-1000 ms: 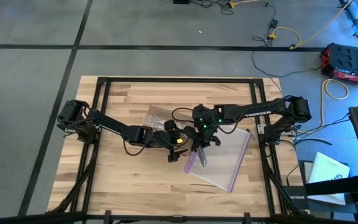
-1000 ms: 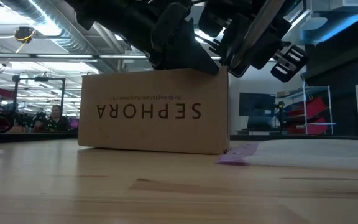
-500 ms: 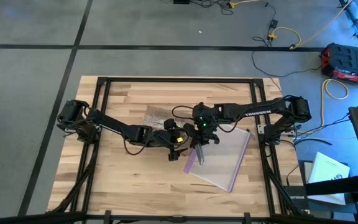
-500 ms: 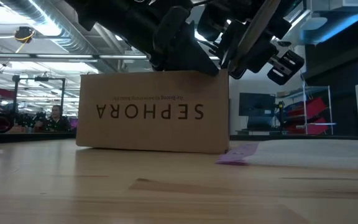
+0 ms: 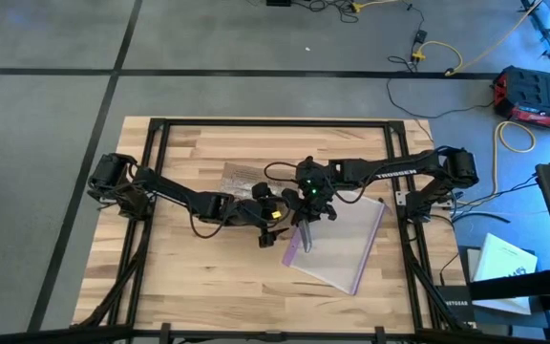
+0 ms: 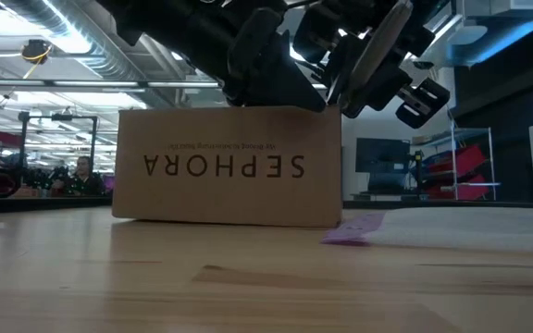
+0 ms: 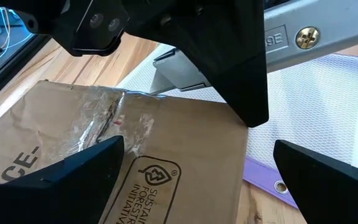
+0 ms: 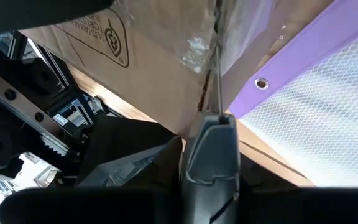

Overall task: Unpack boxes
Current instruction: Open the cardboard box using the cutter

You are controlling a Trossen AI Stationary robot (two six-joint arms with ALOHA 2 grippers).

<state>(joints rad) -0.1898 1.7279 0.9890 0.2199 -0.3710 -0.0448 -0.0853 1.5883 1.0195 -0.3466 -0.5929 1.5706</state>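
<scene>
A brown cardboard box [image 5: 242, 179] stands on the table's middle, its "SEPHORA" side [image 6: 220, 166] showing upside down in the low view. Clear tape runs along its top seam [image 7: 107, 121]. My right gripper [image 5: 306, 220] is shut on a small grey knife-like tool [image 8: 211, 149] over the box's right end. My left gripper [image 7: 199, 146] is open at the box's near right corner. One finger [image 7: 73, 180] shows over the box top and the other [image 7: 328, 180] beyond the box's edge. My right gripper pinches the grey tool's handle [image 8: 210, 162] between its two fingers, slanting down from the table's right. The thin blade [image 8: 218, 81] reaches forward to the taped seam [image 8: 213, 37] on the box top. My left gripper: I cannot tell whether a finger rests on the box top.
A clear plastic bag [image 5: 347, 244] with a purple zip edge [image 7: 272, 180] lies flat on the table right of the box, partly under the right gripper. Black frame rails [image 5: 151, 191] run along the table's left, right and far sides. Bare wood lies toward the near edge [image 6: 248, 287].
My right gripper has tipped a little with the tool over the box's right end. The box has crept slightly toward the table's left. My left gripper has kept still.
</scene>
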